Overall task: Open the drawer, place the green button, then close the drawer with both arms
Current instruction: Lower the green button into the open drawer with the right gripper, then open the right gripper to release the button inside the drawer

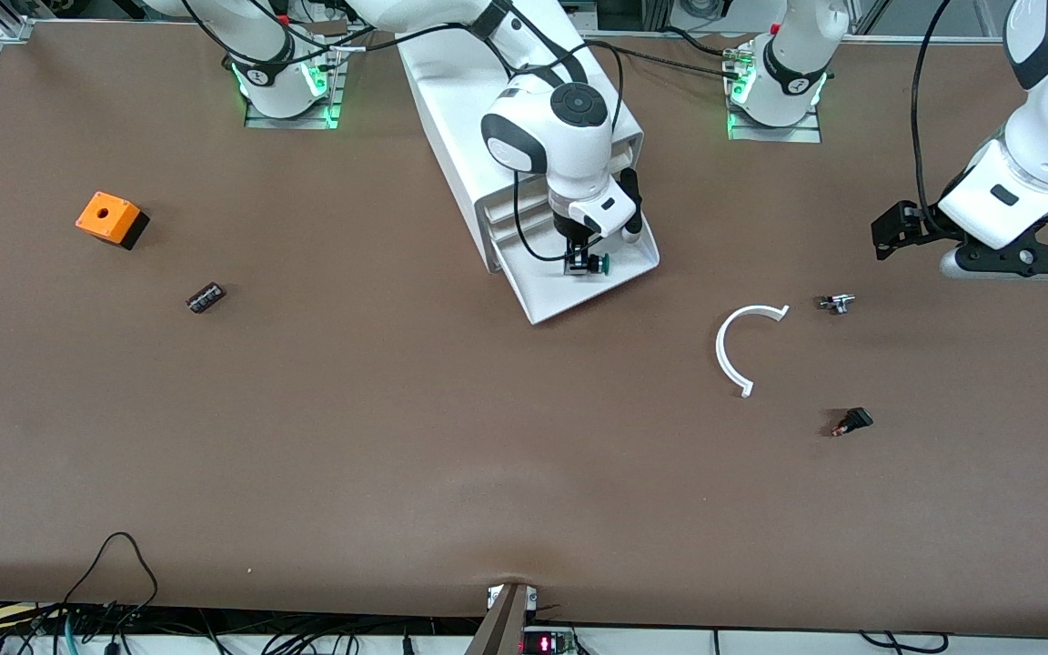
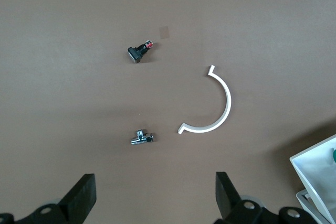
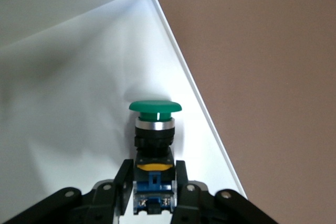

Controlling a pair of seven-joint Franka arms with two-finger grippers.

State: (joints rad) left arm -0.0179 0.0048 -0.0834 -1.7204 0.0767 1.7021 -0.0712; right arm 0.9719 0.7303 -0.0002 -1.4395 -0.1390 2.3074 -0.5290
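Brown matting covers the whole table, with both arm bases along its edge farthest from the front camera. Between those bases stands the white cabinet, and its lowest drawer is pulled out toward the front camera, its tray showing bare white inside.

From its base toward one end of the table, the right arm reaches over the cabinet, and the right gripper hangs over the open drawer. Its fingers are opening around the blue rear block of the button, which lies sideways between them with its green cap pointing away from the wrist, over the tray close to the drawer's side wall.

At the other end, the left arm waits, the left gripper raised over bare table with its fingers spread wide and nothing between them.

Next in size, a white curved half-ring lies on the table toward the left arm's end, nearer the front camera than the drawer. An orange cube with a hole sits toward the right arm's end, and a small black oblong piece lies near it, closer to the camera. A tiny metal fitting rests just beside the half-ring, and a small black part with a red tip lies nearer the camera than that.
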